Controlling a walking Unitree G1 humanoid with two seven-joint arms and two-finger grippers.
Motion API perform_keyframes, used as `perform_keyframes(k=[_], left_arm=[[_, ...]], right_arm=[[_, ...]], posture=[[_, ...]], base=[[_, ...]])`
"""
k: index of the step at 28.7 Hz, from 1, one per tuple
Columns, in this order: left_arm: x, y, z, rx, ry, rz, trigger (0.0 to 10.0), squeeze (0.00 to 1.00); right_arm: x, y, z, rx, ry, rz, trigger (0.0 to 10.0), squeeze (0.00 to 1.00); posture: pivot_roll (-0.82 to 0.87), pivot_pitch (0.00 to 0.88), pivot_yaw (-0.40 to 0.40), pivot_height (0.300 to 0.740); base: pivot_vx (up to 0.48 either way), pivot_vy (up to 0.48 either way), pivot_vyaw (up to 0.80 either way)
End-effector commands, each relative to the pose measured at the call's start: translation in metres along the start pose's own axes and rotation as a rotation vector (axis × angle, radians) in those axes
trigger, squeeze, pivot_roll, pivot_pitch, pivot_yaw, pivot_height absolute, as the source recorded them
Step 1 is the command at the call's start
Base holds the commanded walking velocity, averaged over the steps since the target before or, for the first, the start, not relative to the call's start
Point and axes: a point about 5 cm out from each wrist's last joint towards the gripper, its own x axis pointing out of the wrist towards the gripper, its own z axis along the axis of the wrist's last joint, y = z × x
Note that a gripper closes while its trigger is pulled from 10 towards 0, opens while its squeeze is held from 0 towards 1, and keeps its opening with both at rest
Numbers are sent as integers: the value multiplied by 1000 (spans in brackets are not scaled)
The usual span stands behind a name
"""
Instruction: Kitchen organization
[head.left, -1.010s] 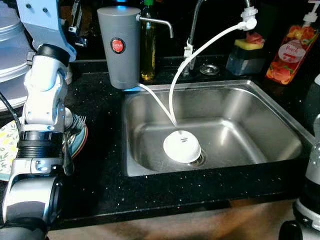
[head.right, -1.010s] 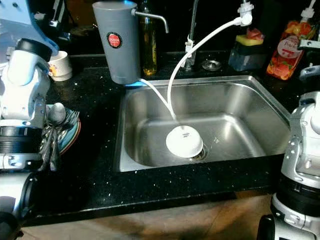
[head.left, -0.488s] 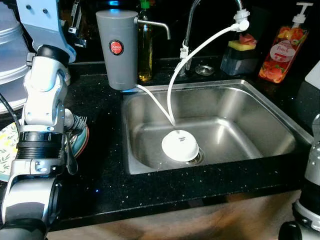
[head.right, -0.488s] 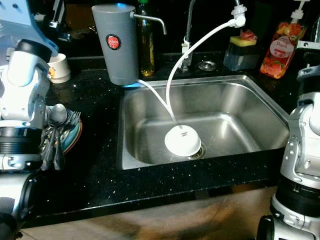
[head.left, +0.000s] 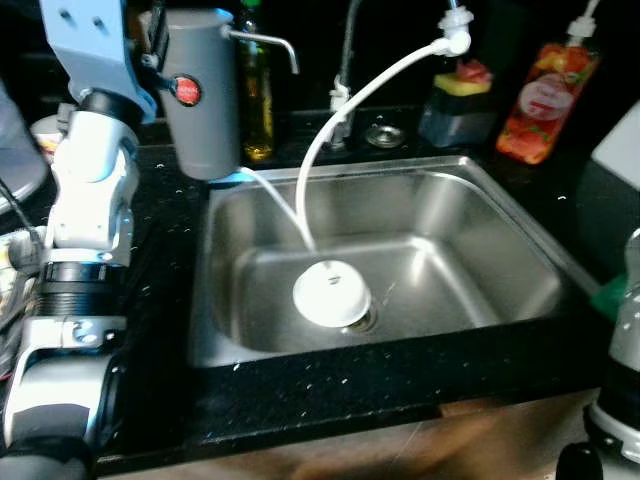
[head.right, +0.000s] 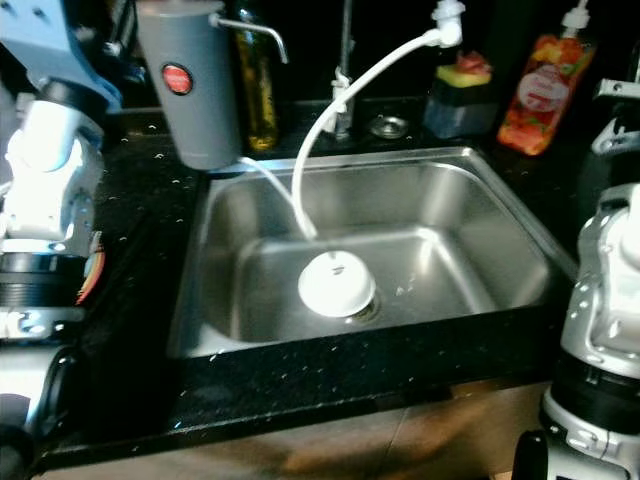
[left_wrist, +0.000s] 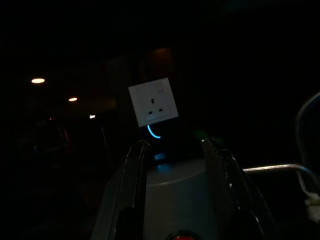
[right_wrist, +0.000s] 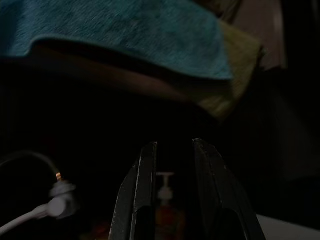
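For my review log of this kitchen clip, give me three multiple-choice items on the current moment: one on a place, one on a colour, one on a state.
1. Where does the white round object lie?
A. on the counter
B. in the sink, at the drain
C. on the grey dispenser

2. What colour is the round badge on the grey dispenser?
A. red
B. green
C. yellow

3. How do the fingers of the right gripper stand?
A. clamped on a sponge
B. holding the hose
C. apart, with nothing between them

Answers:
1 B, it sits on the floor of the sink by the drain.
2 A, the badge is red.
3 C, the right wrist view shows a gap between the fingers, with the soap bottle far beyond.
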Motion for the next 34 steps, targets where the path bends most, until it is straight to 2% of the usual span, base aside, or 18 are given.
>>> perform_keyframes(k=[1,6,8,10,13,15,16,18,20,21,22,24,25,27,28,29,31,34], left_arm=[[-2,0,-3,-10,13,-25,10000,0],[-6,-9,-2,-33,16,-97,10000,0],[-15,-26,-2,-138,41,-185,10000,0],[-34,-52,-4,-174,86,-313,10000,0],[-41,-59,-4,-180,101,-345,10000,0],[-56,-66,-13,-142,188,-390,10000,0],[-56,-66,-13,-142,188,-390,10000,0],[-64,-68,-19,-107,241,-406,10000,0],[-85,-69,-24,-45,313,-476,10000,0],[-93,-68,-24,-19,329,-510,10000,0],[-93,-68,-24,-19,329,-510,10000,0],[-107,-55,-27,48,415,-556,10000,0],[-107,-55,-27,48,415,-556,10000,0],[-109,-36,-40,70,545,-446,10000,0],[-109,-36,-40,70,545,-446,10000,0],[-107,-30,-46,65,584,-378,10000,0],[-99,-33,-47,-3,617,-240,10000,0],[-93,-41,-37,-37,572,-225,10000,0]], right_arm=[[-3,6,-3,20,14,24,10000,0],[-9,13,-9,50,51,41,10000,0],[-23,24,-23,147,135,44,10000,0],[-48,42,-40,274,266,43,10000,0],[-55,48,-44,307,303,42,10000,0],[-79,63,-52,369,398,54,10000,0],[-79,63,-52,369,398,54,10000,0],[-94,69,-57,380,455,67,10000,0],[-131,73,-66,360,593,112,10000,0],[-144,72,-68,336,639,139,10000,0],[-144,72,-68,336,639,139,10000,0],[-171,72,-66,316,725,194,10000,0],[-171,72,-66,316,725,194,10000,0],[-176,80,-62,299,717,240,10000,0],[-176,80,-62,299,717,240,10000,0],[-171,85,-61,292,692,249,10000,0],[-146,94,-63,280,601,235,10000,0],[-129,99,-63,282,546,225,10000,0]], posture=[[-6,0,16,740],[-4,0,15,740],[1,0,11,740],[9,0,12,740],[9,0,12,740],[25,0,15,740],[25,0,15,740],[29,0,17,740],[43,0,23,740],[46,0,28,740],[46,0,28,740],[46,0,43,740],[46,0,43,740],[43,0,46,740],[43,0,46,740],[45,0,46,740],[53,0,51,740],[59,0,48,740]], base=[[0,0,0],[0,0,0],[0,0,0],[0,0,0],[0,0,0],[0,0,0],[0,0,0],[0,0,0],[0,0,0],[0,0,0],[0,0,0],[0,0,0],[0,0,0],[0,0,0],[0,0,0],[0,0,0],[0,0,0],[0,0,0]])
